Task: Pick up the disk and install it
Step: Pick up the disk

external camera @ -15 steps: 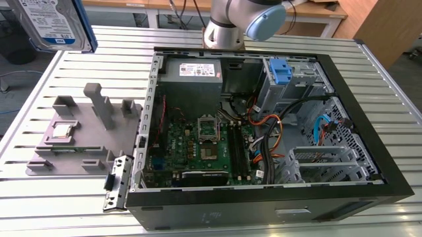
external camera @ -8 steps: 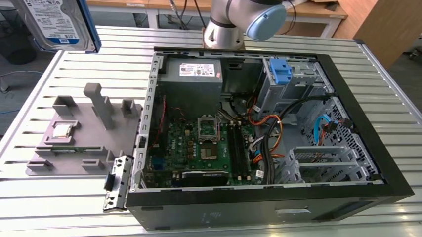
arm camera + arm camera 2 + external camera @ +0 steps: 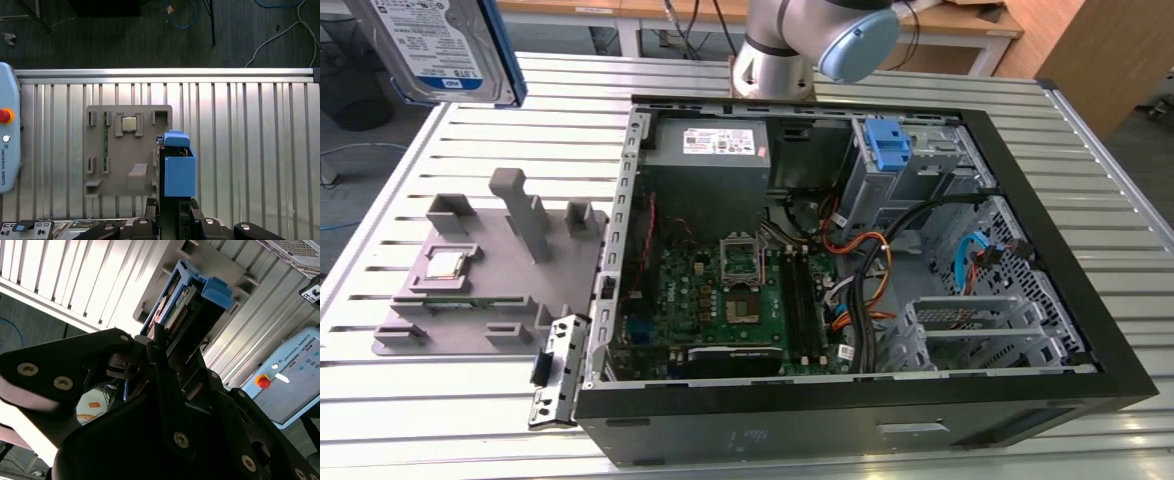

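Hand (image 3: 175,347) pinches the disk (image 3: 192,302): the black fingers are pressed onto its two opposite sides, seen from above in the first wrist view as a grip (image 3: 172,206) around the blue edge (image 3: 179,172). In the exterior view the disk (image 3: 434,45) hangs in the upper left of the frame, high above the table (image 3: 1067,120) and well apart from everything on it.

Judging by this pose, the step in hand is the carry. It calls for a firm, even squeeze on the bracket's plastic sides, which may flex. The drive should be kept square, so its connector edge does not tilt, and kept high enough to clear the case wall.

The disk is a flat silver slab with a white label and a blue band, framed in glossy blue plastic with a thicker tab at one end. Below lies a matte grey holder plate (image 3: 120,150) with upright posts and slots, and a small square metal chip (image 3: 129,123) sits in one pocket. The table is ribbed, shiny aluminium. An open black computer case (image 3: 1107,370) lies beside the plate, showing a green board, bundled cables and perforated steel bays, one with a blue latch (image 3: 891,148).
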`<state>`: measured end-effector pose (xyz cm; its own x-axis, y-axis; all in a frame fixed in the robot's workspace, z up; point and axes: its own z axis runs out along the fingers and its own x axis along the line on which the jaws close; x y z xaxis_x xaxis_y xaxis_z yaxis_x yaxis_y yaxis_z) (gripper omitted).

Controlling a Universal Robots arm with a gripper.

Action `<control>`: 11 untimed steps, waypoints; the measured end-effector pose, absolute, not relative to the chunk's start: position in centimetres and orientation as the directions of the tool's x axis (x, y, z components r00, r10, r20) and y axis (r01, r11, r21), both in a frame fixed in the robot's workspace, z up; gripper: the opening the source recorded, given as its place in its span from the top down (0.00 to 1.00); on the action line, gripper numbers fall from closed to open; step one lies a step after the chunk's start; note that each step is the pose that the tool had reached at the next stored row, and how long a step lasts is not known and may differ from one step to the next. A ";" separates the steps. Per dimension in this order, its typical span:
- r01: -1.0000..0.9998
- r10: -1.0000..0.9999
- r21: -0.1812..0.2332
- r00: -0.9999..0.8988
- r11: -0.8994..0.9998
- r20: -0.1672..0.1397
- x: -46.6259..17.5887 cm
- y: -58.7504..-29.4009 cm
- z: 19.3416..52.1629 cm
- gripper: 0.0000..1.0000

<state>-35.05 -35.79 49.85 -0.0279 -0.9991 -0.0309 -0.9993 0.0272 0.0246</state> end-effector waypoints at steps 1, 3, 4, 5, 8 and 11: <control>-0.999 -0.999 0.025 -0.028 0.027 -0.031 -35.0 -35.8 49.9 0.65; -0.999 -0.999 0.025 -0.028 0.027 -0.031 -34.9 -35.8 49.9 0.65; -0.999 -0.999 0.025 -0.028 0.027 -0.031 -34.8 -35.8 49.9 0.65; -0.999 -0.999 0.025 -0.028 0.027 -0.031 -34.7 -35.8 49.9 0.65; -0.999 -0.999 0.025 -0.028 0.027 -0.031 -34.4 -35.8 49.9 0.65; -0.999 -0.999 0.025 -0.028 0.027 -0.031 -34.1 -35.8 49.9 0.65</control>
